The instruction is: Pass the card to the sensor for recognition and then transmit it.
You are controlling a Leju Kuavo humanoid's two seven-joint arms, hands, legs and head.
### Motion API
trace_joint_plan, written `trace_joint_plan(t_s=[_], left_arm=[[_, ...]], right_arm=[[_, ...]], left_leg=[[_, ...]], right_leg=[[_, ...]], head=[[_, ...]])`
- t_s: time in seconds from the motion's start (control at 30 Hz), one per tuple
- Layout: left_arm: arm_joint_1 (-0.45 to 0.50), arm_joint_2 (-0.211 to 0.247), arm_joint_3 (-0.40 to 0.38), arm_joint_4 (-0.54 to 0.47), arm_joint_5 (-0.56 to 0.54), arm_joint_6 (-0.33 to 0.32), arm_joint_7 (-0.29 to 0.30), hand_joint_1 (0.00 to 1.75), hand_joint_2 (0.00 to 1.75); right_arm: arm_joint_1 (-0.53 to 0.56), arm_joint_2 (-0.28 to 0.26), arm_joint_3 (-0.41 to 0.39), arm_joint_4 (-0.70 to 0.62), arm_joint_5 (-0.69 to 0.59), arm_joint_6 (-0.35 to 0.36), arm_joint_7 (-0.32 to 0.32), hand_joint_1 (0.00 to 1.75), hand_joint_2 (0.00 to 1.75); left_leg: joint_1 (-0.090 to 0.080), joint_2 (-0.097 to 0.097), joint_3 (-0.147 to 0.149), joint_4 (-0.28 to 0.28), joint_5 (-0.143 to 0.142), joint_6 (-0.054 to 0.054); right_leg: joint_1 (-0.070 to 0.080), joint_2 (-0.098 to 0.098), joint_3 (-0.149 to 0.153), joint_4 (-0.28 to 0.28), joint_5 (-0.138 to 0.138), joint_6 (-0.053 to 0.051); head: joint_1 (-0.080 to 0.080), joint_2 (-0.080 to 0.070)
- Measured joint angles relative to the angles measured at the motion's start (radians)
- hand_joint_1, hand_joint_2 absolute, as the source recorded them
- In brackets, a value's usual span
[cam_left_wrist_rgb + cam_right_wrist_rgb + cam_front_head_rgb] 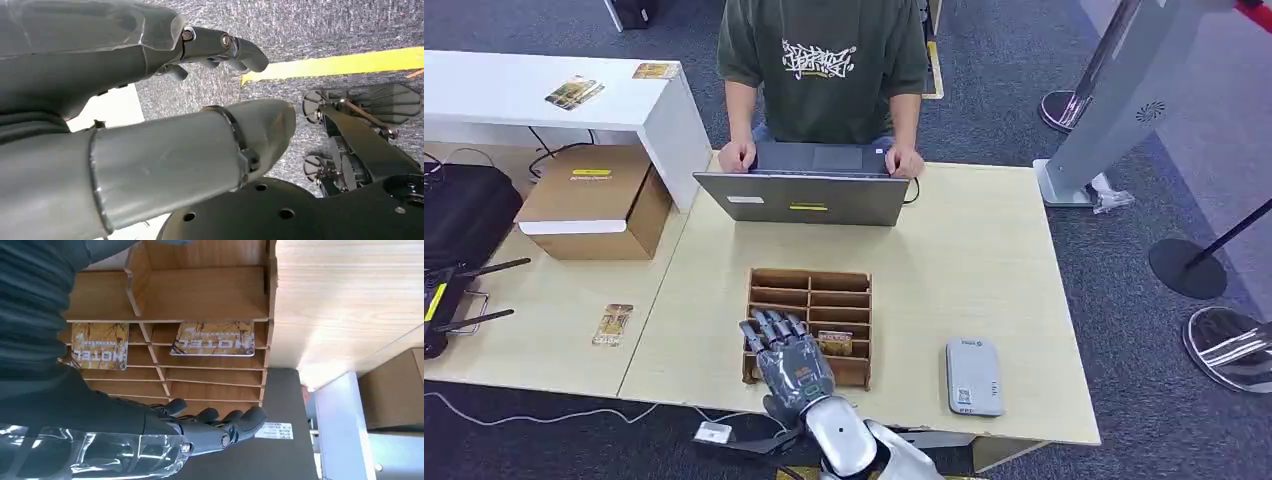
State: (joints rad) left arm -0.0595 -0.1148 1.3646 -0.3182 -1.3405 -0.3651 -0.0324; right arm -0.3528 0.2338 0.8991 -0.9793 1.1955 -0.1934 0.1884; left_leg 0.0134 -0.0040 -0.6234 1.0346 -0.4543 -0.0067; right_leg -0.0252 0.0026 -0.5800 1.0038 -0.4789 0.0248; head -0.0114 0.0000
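A brown wooden card rack [810, 293] with several slots stands in the middle of the light wooden table [984, 270]. A gold hotel card [835, 343] lies in a front slot; in the right wrist view two such cards [215, 338] [100, 345] sit in neighbouring slots. My right hand [785, 361] hovers over the rack's front left corner, fingers [220, 427] stretched out and apart, holding nothing. The grey card sensor [974, 376] lies flat on the table to the right of the rack. My left hand [125, 65] hangs over the grey floor, empty, fingers loosely spread.
A person sits at the far side with both hands on a grey laptop [802, 196]. On the lower table to the left are a cardboard box [594, 200], a loose card [613, 324] and a black router [444, 300]. A white desk [534, 95] stands behind.
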Motion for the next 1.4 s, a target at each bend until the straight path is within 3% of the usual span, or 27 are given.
trace_joint_plan(t_s=[0.73,0.77,0.8,0.83,1.4], left_arm=[[0.0,0.001,0.0,0.001,0.006,0.0,0.0,0.0,0.0],[0.0,0.001,0.0,0.002,0.006,0.0,0.0,0.0,0.0],[0.0,0.001,0.0,0.003,0.006,0.0,0.0,0.0,0.0],[0.0,0.001,0.0,0.003,0.006,0.0,0.0,0.0,0.0],[0.001,0.001,0.0,0.003,0.009,-0.002,-0.01,0.0,0.0]], right_arm=[[-0.001,0.0,0.0,0.017,-0.022,0.011,-0.013,0.0,1.75],[-0.001,0.0,0.0,0.019,-0.022,0.011,-0.013,0.3,1.75],[-0.001,0.0,0.0,0.02,-0.022,0.011,-0.013,1.24,1.75],[-0.001,0.001,0.0,0.021,-0.022,0.011,-0.013,1.4,1.75],[-0.012,0.008,0.0,0.021,-0.026,0.01,-0.018,1.33,1.75]], left_leg=[[0.0,0.0,0.0,0.0,0.0,0.0],[0.0,0.0,0.0,0.0,0.0,0.0],[0.0,0.0,0.0,0.0,0.0,0.0],[0.0,0.0,0.0,0.0,0.0,0.0],[0.0,0.0,0.0,0.0,0.0,0.0]], right_leg=[[0.0,0.0,0.0,0.0,0.0,0.0],[0.0,0.0,0.0,0.0,0.0,0.0],[0.0,0.0,0.0,0.0,0.0,0.0],[0.0,0.0,0.0,0.0,0.0,0.0],[0.0,0.0,0.0,0.0,0.0,0.0]], head=[[0.0,0.0],[0.0,0.0],[0.0,0.0],[0.0,0.0],[0.0,0.0]])
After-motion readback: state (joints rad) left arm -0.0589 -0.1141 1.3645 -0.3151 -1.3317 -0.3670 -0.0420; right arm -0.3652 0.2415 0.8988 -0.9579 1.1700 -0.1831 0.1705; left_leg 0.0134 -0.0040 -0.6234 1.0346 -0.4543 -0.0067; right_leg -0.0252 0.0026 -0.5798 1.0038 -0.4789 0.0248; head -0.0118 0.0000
